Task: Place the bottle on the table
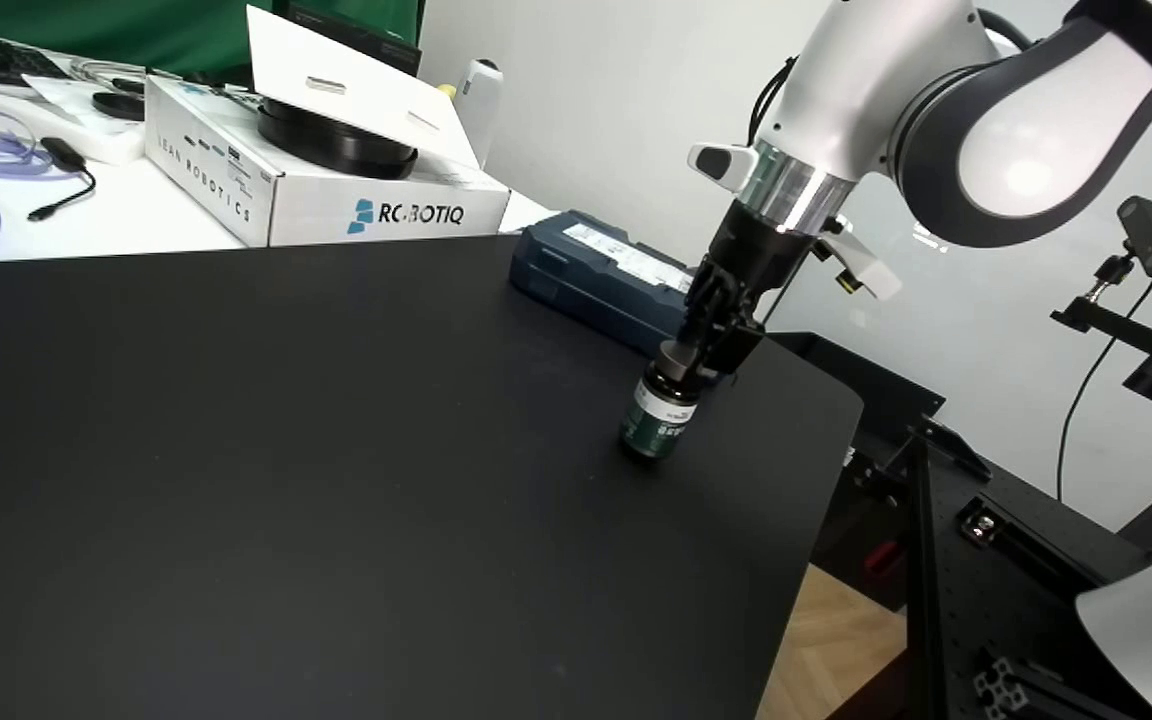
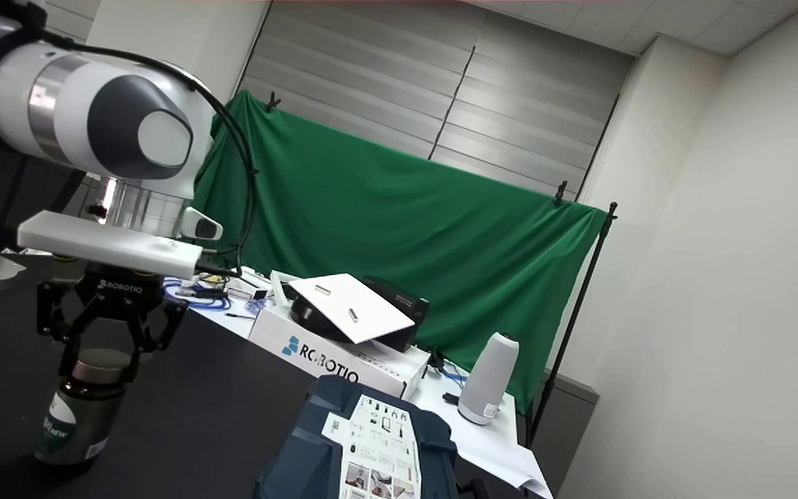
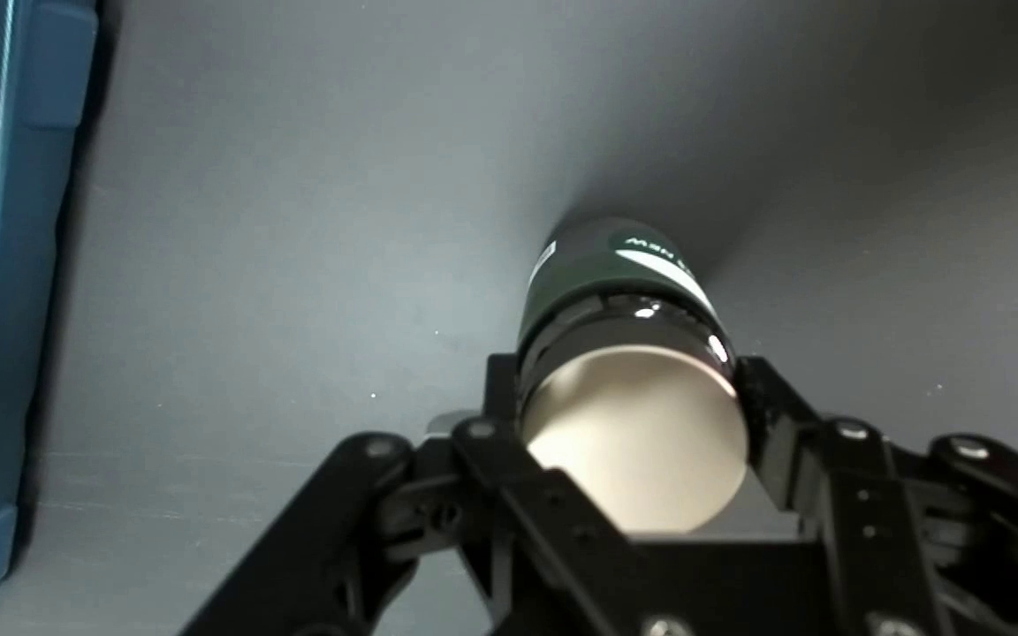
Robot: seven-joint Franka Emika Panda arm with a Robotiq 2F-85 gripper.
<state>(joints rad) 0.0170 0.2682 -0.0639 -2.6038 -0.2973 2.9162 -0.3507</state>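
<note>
The bottle [image 1: 658, 420] is small, with a flat greyish-beige cap, a dark neck and a green and white label. In both exterior views it hangs below my gripper [image 1: 693, 365]; its base is at or just above the black table [image 1: 336, 450], with a dark shadow beneath. I cannot tell whether it touches. The bottle also shows in an exterior view [image 2: 75, 426], near-upright. In the wrist view, the cap of the bottle [image 3: 641, 433] sits between the two fingers, and both press its sides. My gripper [image 3: 626, 397] is shut on the bottle around the cap and neck.
A flat dark blue case [image 1: 596, 280] lies on the table near the gripper; it also shows at the wrist view's left edge [image 3: 5, 265]. A white Robotiq box [image 1: 376, 215] with a tilted white board [image 1: 356, 90] stands beyond the table's far edge.
</note>
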